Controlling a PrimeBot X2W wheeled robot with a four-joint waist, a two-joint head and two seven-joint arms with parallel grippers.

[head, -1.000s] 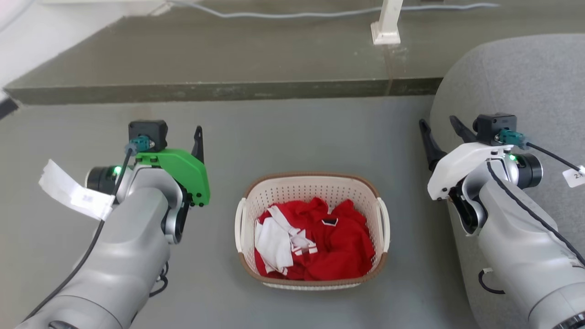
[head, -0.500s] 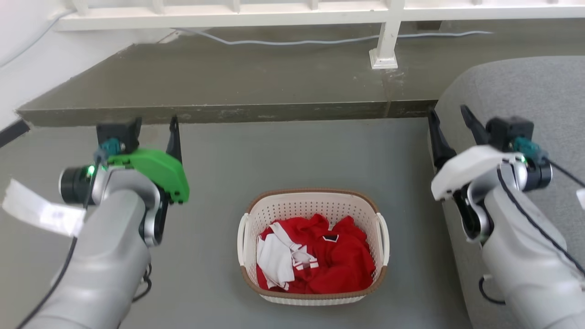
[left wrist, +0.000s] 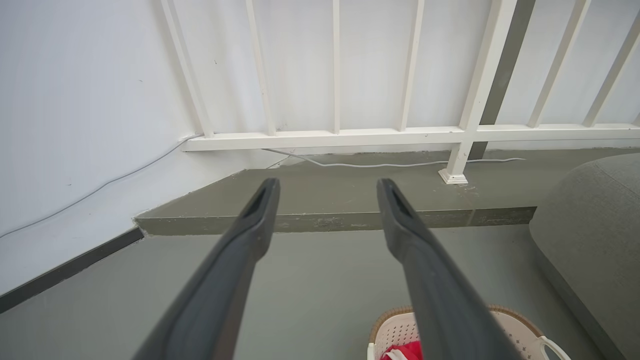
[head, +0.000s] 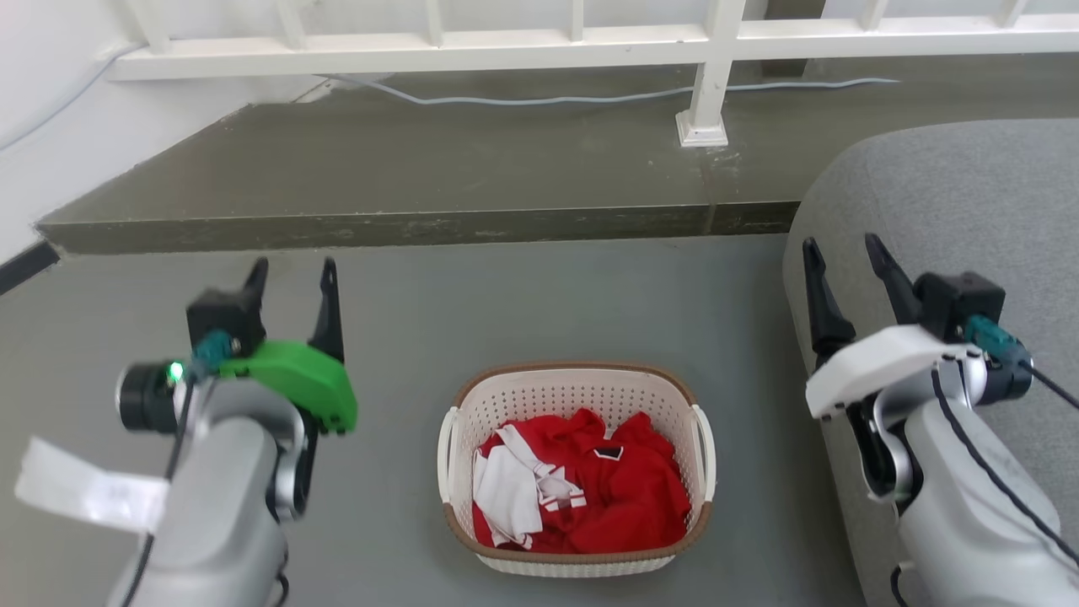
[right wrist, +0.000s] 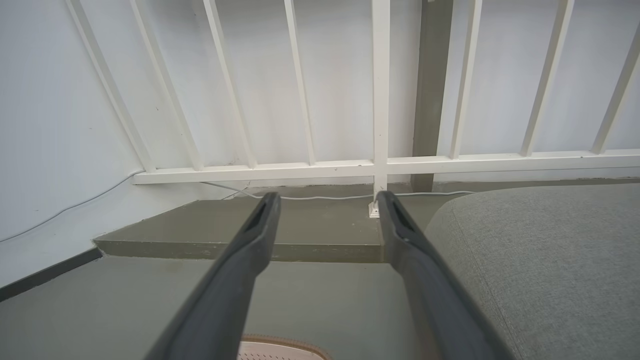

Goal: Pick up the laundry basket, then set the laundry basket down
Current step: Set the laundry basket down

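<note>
The laundry basket (head: pixel 576 396), cream-white and perforated with a brown rim and white side handles, rests on the grey floor between my arms, holding red and white clothes (head: pixel 582 485). Well to its left and raised, my left gripper (head: pixel 292 271) stands open with nothing between its fingers. At a similar height to the basket's right, my right gripper (head: pixel 843 249) is open and empty too. The left wrist view catches the basket's far rim (left wrist: pixel 505 320) at the bottom edge beyond the open left gripper (left wrist: pixel 327 187). A sliver of rim (right wrist: pixel 285 345) shows below the open right gripper (right wrist: pixel 327 200).
A grey upholstered seat (head: pixel 952 202) stands close against my right arm. A raised concrete step (head: pixel 405 228) runs across ahead, with a white railing (head: pixel 708 76) and a loose cable (head: pixel 590 97) on it. A white wall (head: pixel 50 101) borders the left.
The head camera has tilted up, bringing the railing into view. Both arms have risen and their fingers now point more upright; the basket has stayed on the floor.
</note>
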